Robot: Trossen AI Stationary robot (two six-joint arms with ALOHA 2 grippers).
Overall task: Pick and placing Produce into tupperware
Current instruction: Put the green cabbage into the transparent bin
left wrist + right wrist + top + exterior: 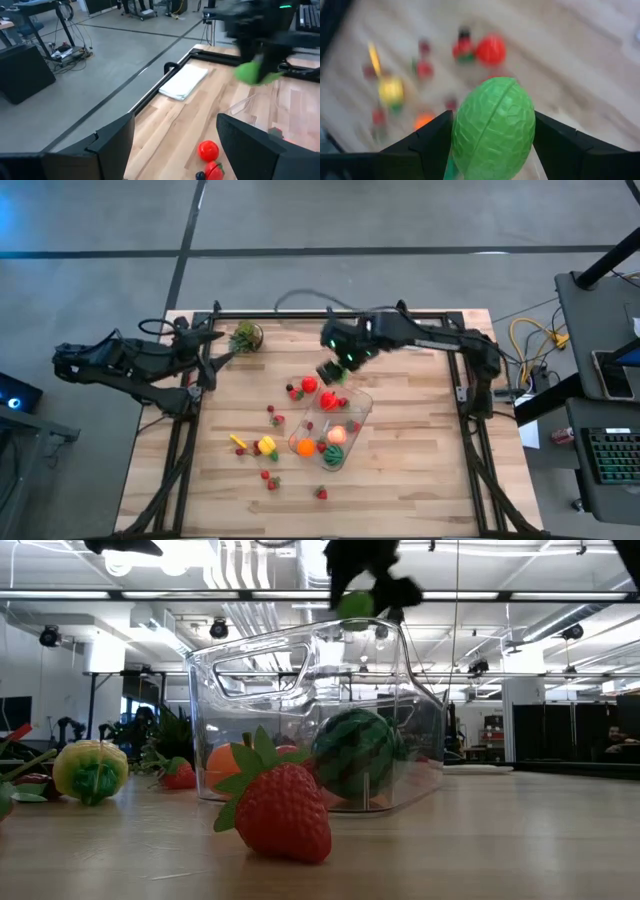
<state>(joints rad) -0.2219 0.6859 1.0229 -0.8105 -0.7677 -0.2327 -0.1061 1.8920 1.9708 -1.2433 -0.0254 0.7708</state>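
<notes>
Strawberry (281,810) fronts tupperware (300,670); right fingers (445,132) grasp green produce (493,127) above its rim; left fingers (110,145) released.

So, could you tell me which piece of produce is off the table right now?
The light green ball, clamped in the right gripper above the tub; the rest lie down.

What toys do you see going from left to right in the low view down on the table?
Yellow toy → big strawberry → striped watermelon inside the clear tub. The right gripper hangs above, holding a green piece.
</notes>
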